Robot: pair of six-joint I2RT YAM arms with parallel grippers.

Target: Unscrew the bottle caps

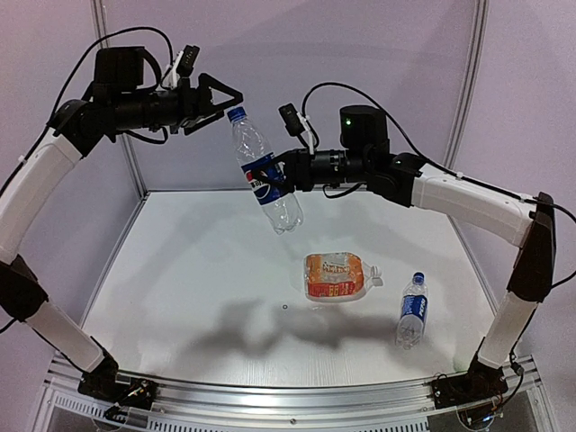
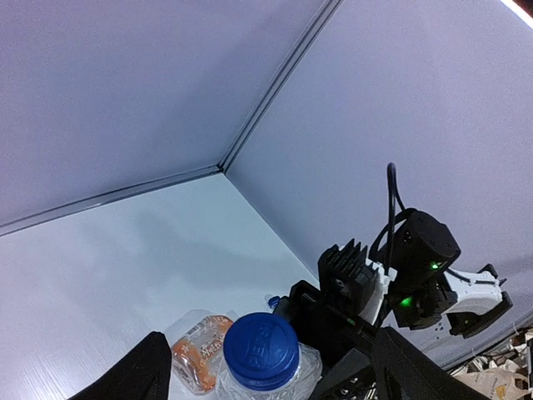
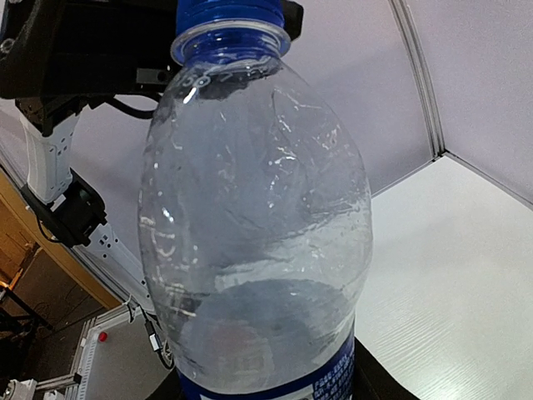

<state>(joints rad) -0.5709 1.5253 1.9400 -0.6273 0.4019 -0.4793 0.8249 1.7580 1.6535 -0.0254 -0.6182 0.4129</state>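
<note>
Top external: grips bottle (image 1: 255,148) in right fingers (image 1: 286,173), blue cap (image 1: 236,114) toward eleven o'clock; holds left fingers (image 1: 225,87) open near it.

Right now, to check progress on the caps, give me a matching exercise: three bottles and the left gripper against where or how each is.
1 large bottle; 2 orange-labelled bottle; 3 small blue-labelled bottle; 4 left gripper.
A open at the blue cap; B lying mid table; C aloft in the right gripper; D lying on the table's right side.
Pairs: 1-C, 2-B, 3-D, 4-A.
</note>
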